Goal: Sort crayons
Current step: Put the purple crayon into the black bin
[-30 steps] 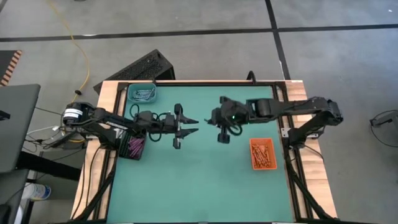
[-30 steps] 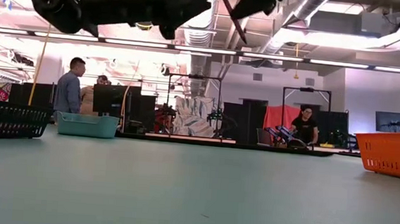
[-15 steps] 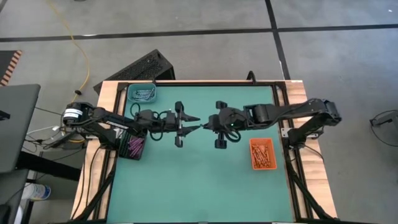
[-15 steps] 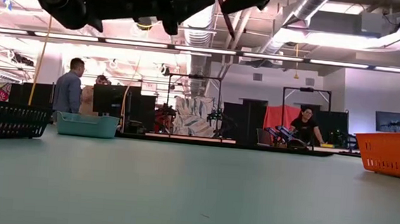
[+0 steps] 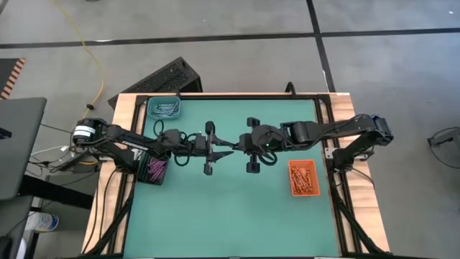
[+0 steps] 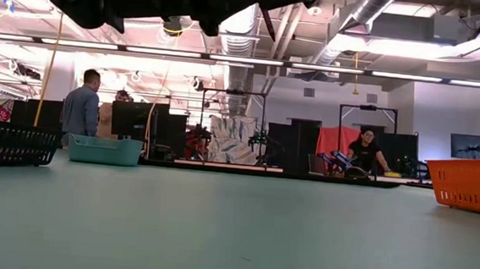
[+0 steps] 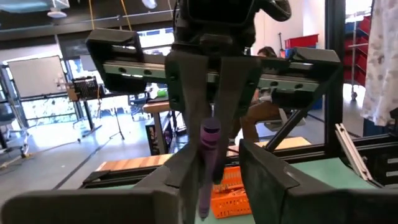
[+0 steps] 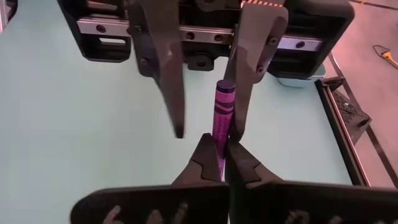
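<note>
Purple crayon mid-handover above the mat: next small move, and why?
Probably close the left end effector on the purple crayon before the right end effector lets go. The right one is shut on the crayon, whose free end lies between the left's fingers, with a gap showing on one side.

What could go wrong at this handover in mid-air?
The right gripper pinches only one end of the purple crayon, so it could tilt as the left gripper's fingers come around it. Those fingers do not look shut on it yet, with one well off to the side; letting go too soon could drop it onto the green table, far from the black tray.
</note>
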You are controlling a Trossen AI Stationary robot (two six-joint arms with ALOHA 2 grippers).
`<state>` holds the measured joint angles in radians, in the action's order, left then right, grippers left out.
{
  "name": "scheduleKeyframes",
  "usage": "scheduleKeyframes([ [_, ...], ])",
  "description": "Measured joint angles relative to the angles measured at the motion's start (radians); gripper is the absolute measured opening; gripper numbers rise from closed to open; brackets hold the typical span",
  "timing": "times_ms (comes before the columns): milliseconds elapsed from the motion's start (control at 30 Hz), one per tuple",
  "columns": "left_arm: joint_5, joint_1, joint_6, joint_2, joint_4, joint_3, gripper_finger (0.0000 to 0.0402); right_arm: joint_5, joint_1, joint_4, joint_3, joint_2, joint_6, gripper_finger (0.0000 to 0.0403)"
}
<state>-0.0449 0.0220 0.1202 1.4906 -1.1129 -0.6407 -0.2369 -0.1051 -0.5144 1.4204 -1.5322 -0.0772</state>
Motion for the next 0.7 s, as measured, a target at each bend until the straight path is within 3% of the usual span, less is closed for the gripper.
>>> scheduleKeyframes([
  [267,0.001,-0.001,0.011,0.0,-0.003,0.0,0.0036,0.003,0.0,-0.002,0.0,0.0,-0.002,0.0],
  [700,-0.065,0.0,0.083,0.0,-0.003,0.0,0.0005,0.034,-0.001,-0.01,0.0,0.0,0.017,0.0005],
])
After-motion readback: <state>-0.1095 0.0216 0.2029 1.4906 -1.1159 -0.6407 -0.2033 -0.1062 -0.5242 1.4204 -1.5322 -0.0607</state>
